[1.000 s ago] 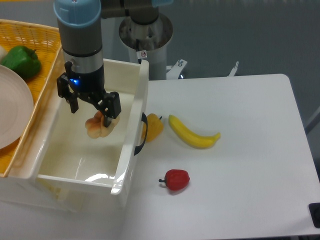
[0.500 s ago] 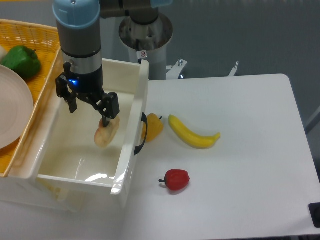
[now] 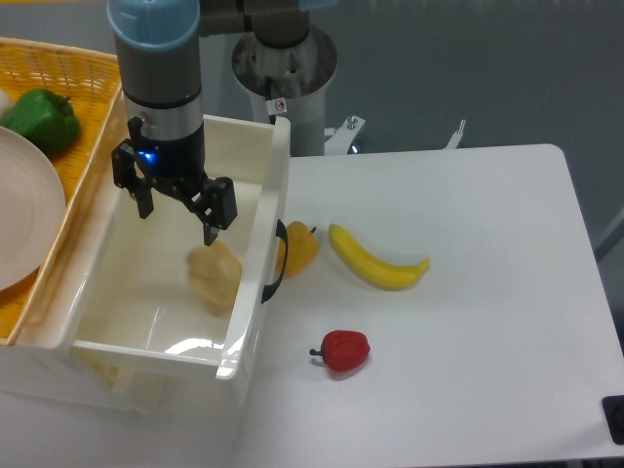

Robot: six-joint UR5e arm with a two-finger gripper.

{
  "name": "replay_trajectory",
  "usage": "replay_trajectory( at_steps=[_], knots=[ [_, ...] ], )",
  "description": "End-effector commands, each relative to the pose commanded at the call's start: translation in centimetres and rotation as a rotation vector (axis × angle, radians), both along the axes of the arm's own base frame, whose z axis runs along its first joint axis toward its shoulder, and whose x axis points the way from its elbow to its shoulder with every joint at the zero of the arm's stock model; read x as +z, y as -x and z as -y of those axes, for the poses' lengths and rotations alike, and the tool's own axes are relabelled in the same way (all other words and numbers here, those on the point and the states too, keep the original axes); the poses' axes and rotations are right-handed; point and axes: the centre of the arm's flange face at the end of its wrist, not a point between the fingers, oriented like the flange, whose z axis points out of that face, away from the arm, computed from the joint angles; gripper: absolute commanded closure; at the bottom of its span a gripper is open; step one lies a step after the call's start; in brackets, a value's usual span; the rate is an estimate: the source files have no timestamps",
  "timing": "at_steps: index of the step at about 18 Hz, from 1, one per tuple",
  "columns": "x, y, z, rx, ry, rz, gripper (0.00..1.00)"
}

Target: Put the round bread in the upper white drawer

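Now the round bread (image 3: 214, 276) is lying inside the upper white drawer (image 3: 255, 292) at the table's left edge, the gripper (image 3: 175, 207) hanging above it with fingers spread apart.

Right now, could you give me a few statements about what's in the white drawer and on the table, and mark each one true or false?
1. The round bread lies inside the white drawer. True.
2. The gripper is clamped on the bread. False: the bread sits below it, free of the fingers.
3. A banana lies on the table, right of the drawer. True.
4. The red fruit is in the drawer. False: it lies on the table, in front of the banana.
5. The green pepper is in the yellow basket. True.
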Motion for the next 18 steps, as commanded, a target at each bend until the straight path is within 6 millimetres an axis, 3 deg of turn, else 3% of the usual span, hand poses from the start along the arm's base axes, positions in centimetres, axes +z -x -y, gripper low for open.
replay_trajectory(
  at_steps=[7, 11, 14, 18],
  knots=[
    [0.7, 12.3, 7.6, 0.181, 0.017, -0.045, 0.0],
    [0.0, 18.5, 12.8, 0.073, 0.054, -0.1, 0.0],
    [-2.1, 21.5, 15.8, 0.062, 0.083, -0.092, 0.0],
    [-6.0, 27.0, 21.8, -0.081, 0.154, -0.086, 0.0]
  ],
)
